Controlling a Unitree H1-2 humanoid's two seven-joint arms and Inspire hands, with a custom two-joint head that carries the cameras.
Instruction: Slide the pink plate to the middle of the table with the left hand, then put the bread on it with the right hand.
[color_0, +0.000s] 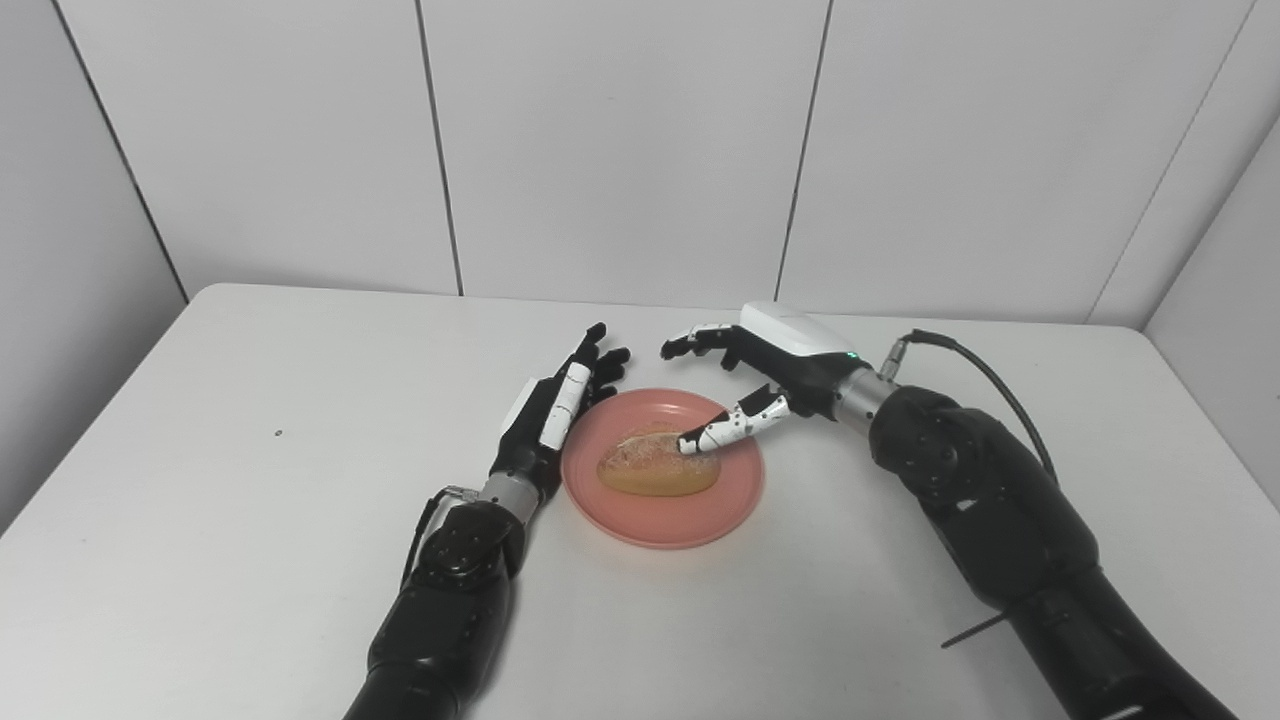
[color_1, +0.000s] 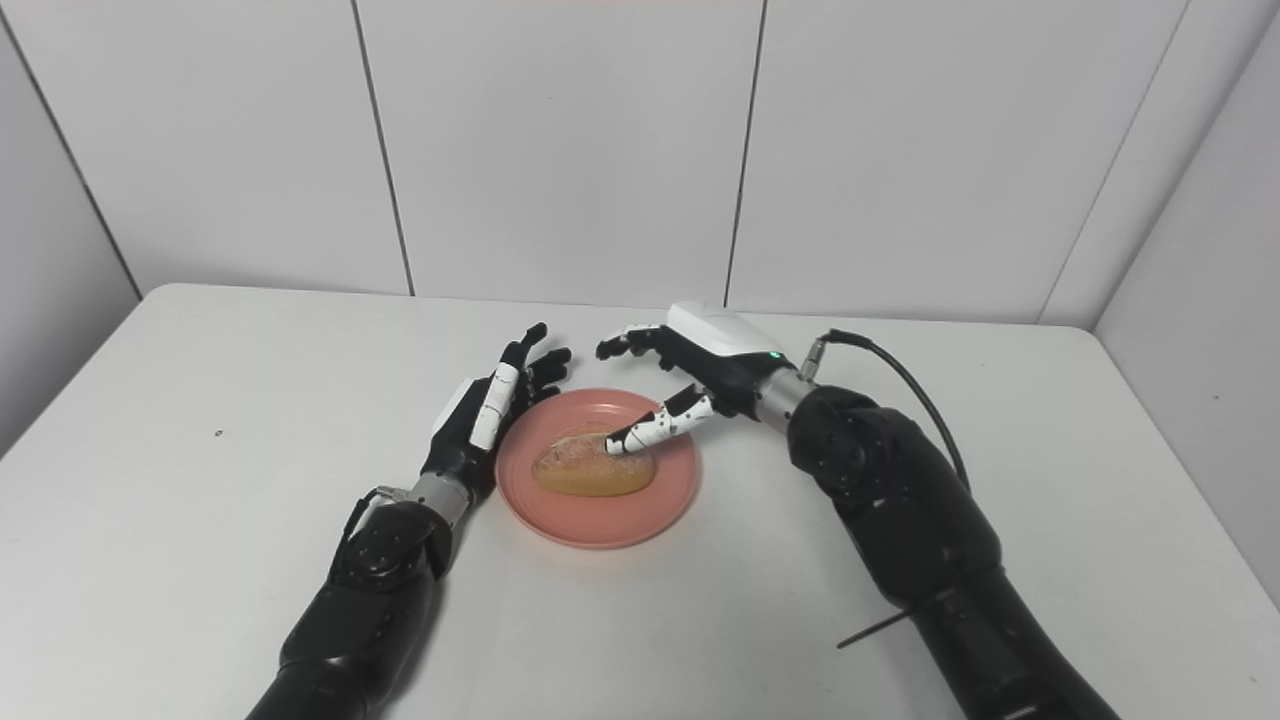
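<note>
1. Now, in the left eye view, we see a round pink plastic plate (color_0: 663, 500) lying flat on the white table (color_0: 250, 480), roughly at the middle of its width and toward our side.
2. Inside the plate lies the one thing it holds: an oblong golden-brown bread roll (color_0: 655, 468), resting lengthwise across the plate's centre.
3. Our left hand (color_0: 555, 405) stands just beside the plate's left rim, its fingers straight and spread, gripping nothing; we cannot tell whether it touches the rim.
4. Our right hand (color_0: 765, 375) hangs above the plate's right side, spread wide and empty, its thumb (color_0: 725, 428) reaching down to the right end of the bread; whether the tip touches the crust we cannot say.
5. In the right eye view, the same plate (color_1: 596, 520) sits between both hands with the bread (color_1: 592, 468) in it.
6. From here the left hand (color_1: 490, 405) again stands edge-on at the plate's left rim, fingers apart.
7. The right hand (color_1: 700, 365) is splayed above the plate's far right edge, holding nothing.
8. No writing or brand mark is legible to us in either view.
</note>
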